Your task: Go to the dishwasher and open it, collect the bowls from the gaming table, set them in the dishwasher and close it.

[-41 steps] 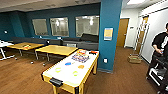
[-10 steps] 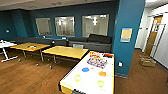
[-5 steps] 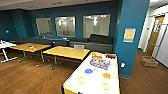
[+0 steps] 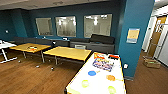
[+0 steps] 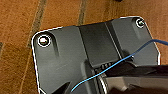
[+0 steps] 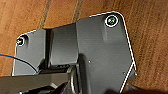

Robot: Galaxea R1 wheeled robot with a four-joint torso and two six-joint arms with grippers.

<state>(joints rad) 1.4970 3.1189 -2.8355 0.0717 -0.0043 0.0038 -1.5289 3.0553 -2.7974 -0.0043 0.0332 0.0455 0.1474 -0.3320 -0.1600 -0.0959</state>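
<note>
On the gaming table (image 4: 100, 81), bowls (image 4: 91, 73) sit near an unreadable printed sheet (image 4: 103, 64); gripper state indiscernible.

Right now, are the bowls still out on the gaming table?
Out: the blue bowl, orange bowl and two greenish-yellow ones sit on the table's white top.

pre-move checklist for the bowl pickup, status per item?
1. Gaming table in sight: ok, close ahead in the head view.
2. All four bowls on top: ok; blue bowl, orange bowl, yellow bowl, green bowl.
3. Bowls apart from each other: ok, none touching.
4. Bowls empty: cannot tell.
5. Printed sheets apart from the bowls: ok, at the far end.
6. Gripper fingers ready: cannot tell.
</note>
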